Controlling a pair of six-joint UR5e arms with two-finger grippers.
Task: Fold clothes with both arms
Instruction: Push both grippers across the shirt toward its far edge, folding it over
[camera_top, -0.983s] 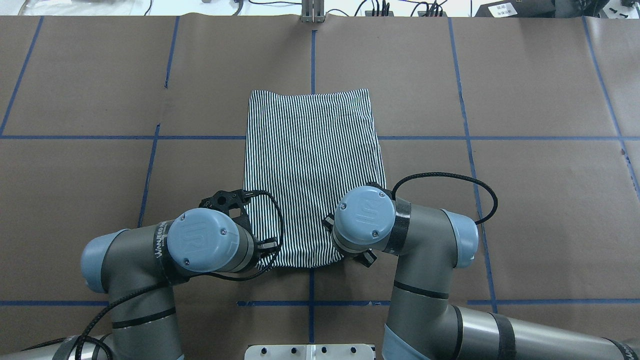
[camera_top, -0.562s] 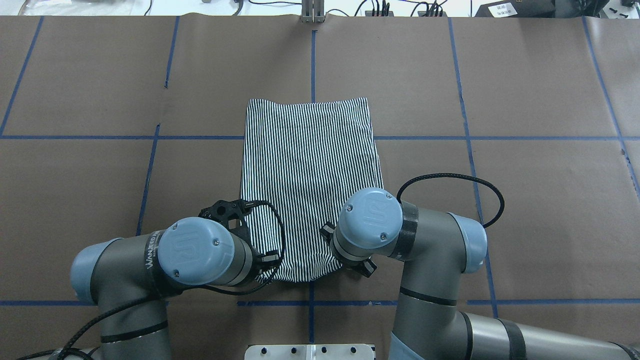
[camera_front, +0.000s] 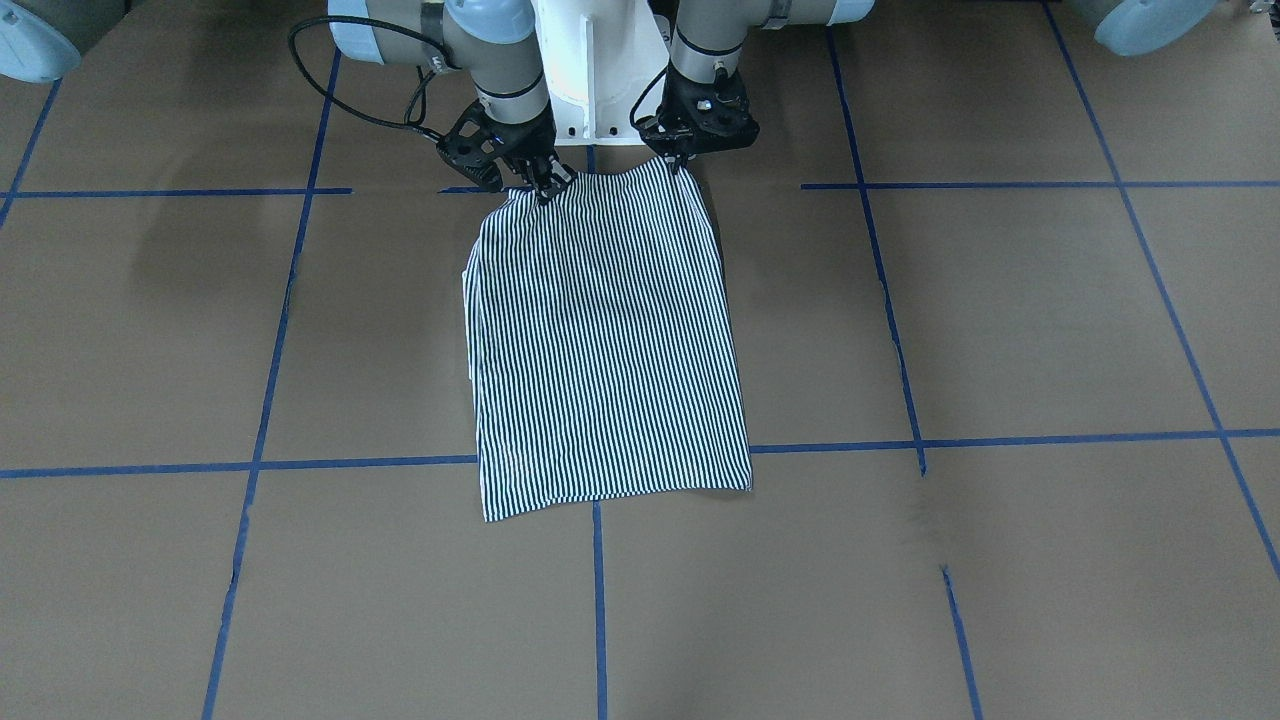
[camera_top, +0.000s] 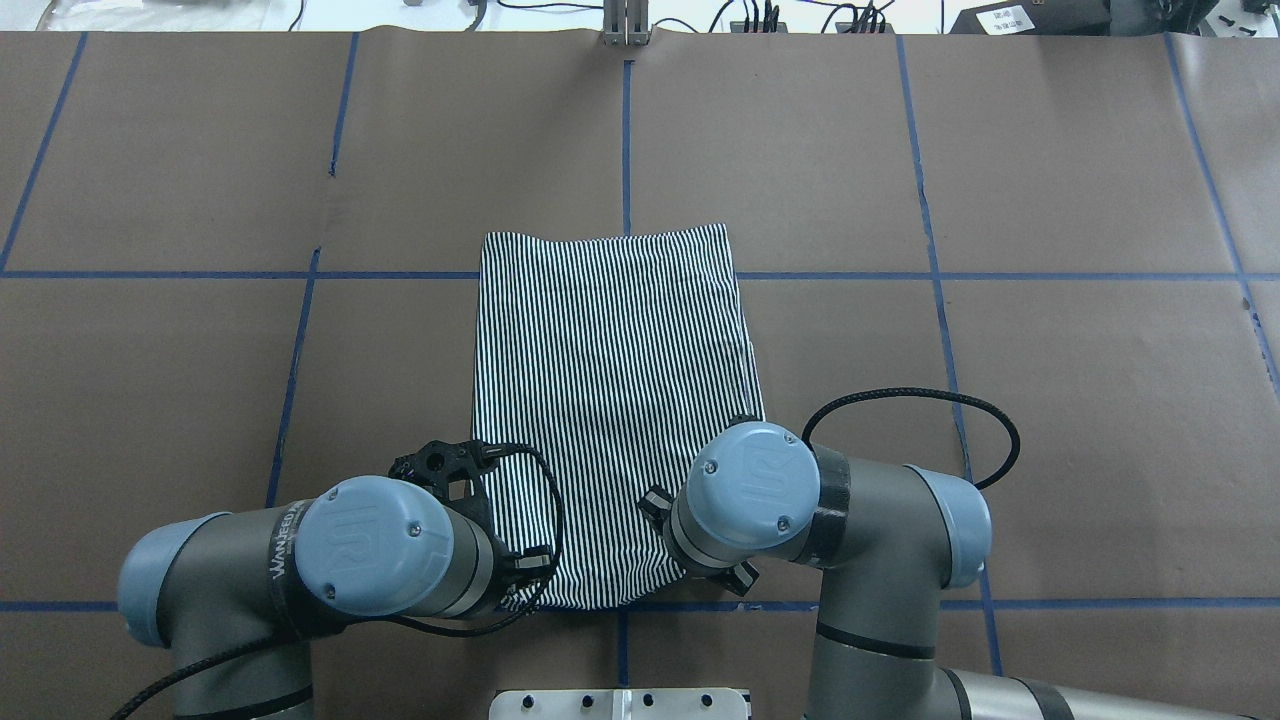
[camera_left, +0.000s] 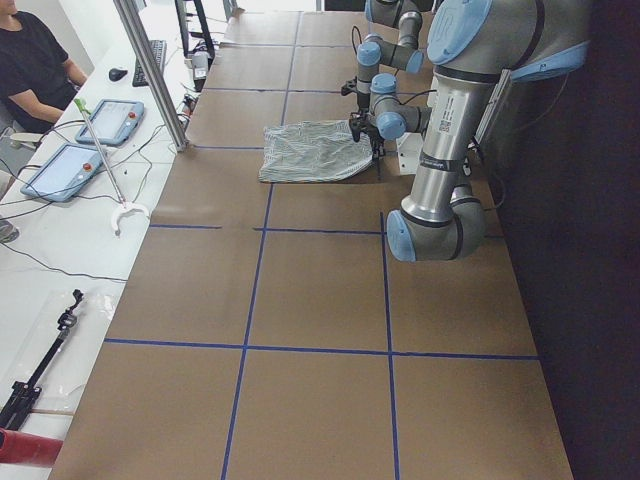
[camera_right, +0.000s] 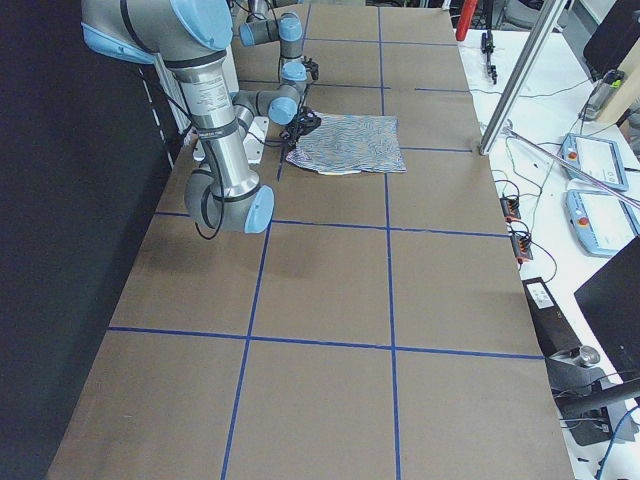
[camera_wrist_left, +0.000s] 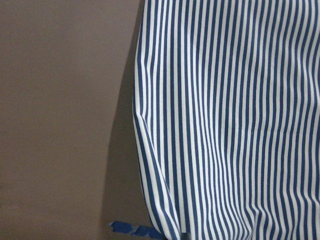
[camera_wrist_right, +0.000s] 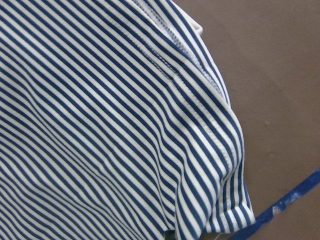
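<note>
While pinched at both near corners, drags toward the robot: polo shirt (camera_top: 610, 400).
Lies flat close to robot-side edge of worktop (camera_top: 1050, 400), far hem nearer than a second ago; left gripper (camera_front: 683, 162) and right gripper (camera_front: 549, 186) both clamped on cloth. Reads as repositioning; end-over-end fold not yet begun.

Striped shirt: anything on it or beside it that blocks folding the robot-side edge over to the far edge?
Nothing visible does. The striped shirt has nothing lying on top, and no object shows on the table beside it. The left gripper and right gripper pinch its robot-side corners.
</note>
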